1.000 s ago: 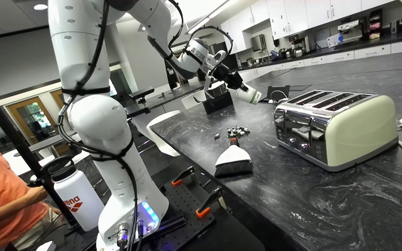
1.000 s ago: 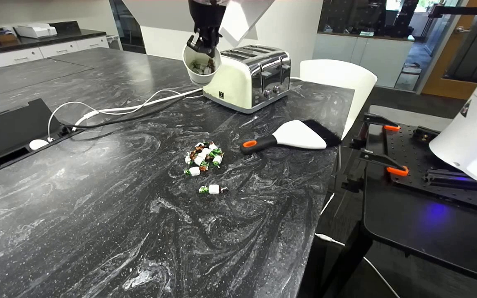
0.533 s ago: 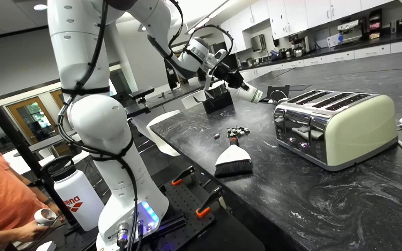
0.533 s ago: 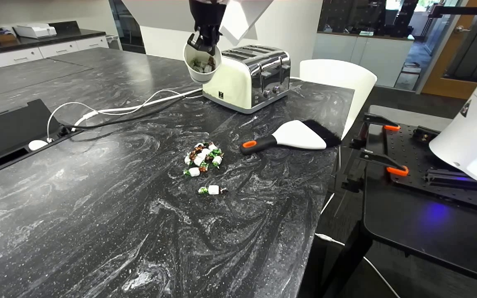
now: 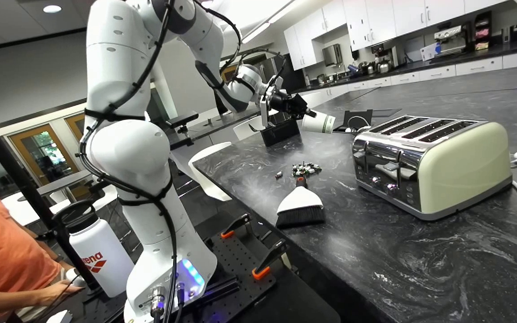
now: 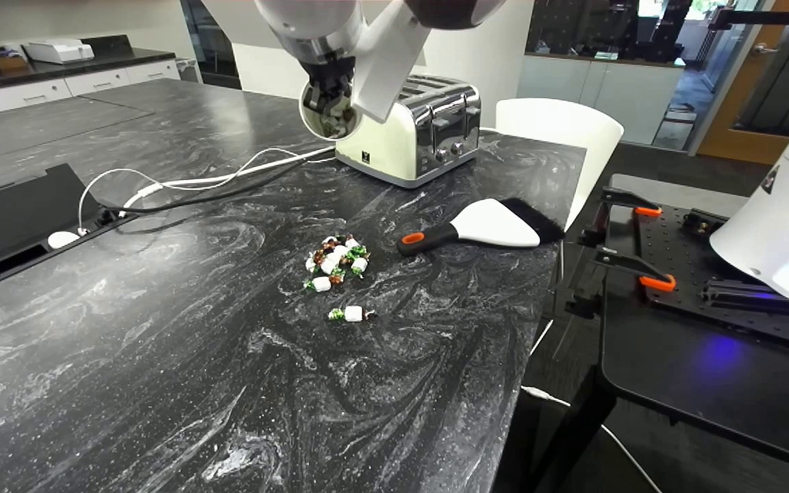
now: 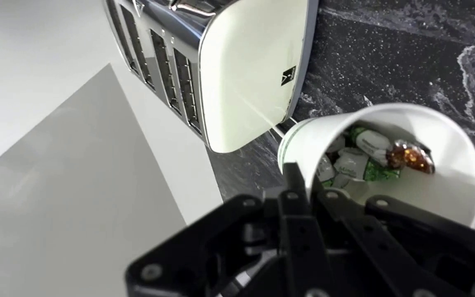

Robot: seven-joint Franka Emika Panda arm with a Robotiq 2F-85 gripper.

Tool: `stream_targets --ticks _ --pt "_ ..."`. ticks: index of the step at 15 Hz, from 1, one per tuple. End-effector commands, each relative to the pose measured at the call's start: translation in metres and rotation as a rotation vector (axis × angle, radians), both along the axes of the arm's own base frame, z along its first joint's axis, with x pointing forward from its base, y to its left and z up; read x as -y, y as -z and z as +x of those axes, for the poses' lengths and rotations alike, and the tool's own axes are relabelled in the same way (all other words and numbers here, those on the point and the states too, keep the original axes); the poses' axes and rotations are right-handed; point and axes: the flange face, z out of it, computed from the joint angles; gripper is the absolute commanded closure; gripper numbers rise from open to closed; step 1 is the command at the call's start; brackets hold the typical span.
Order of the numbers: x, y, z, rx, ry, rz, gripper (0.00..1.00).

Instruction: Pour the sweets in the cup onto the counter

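The white cup (image 5: 319,122) is in my gripper (image 5: 311,113), held above the dark counter (image 6: 161,383) and tipped close to lying on its side. In the wrist view, my gripper (image 7: 308,185) is shut on the rim of the cup (image 7: 316,128), one finger outside and one inside. Several wrapped sweets (image 7: 353,163), white, green and brown, lie inside the cup. In an exterior view the mouth of the cup (image 6: 307,123) faces the camera. A pile of sweets (image 6: 336,260) rests on the counter, with a single sweet (image 6: 353,313) apart from it.
A cream and chrome toaster (image 6: 401,137) stands close behind the cup. A white brush (image 6: 494,222) with black handle lies beside the sweets pile. An open socket box (image 6: 31,212) with white cables (image 6: 209,182) is on the counter. A white chair (image 6: 559,120) stands at the edge.
The arm has swung and the wrist has turned. The cup has tipped from slanted to nearly level, its mouth now lower. The sweets pile on the counter looks the same.
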Motion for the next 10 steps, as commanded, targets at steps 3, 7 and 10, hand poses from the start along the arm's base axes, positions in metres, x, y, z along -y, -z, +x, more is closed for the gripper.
stream_targets --ticks 3,7,10 --pt "-0.032 0.034 0.028 0.013 0.088 -0.207 0.99" --pt "-0.054 0.058 0.042 0.004 0.126 -0.318 0.99" --pt "-0.071 0.072 0.048 0.0 0.137 -0.39 0.99"
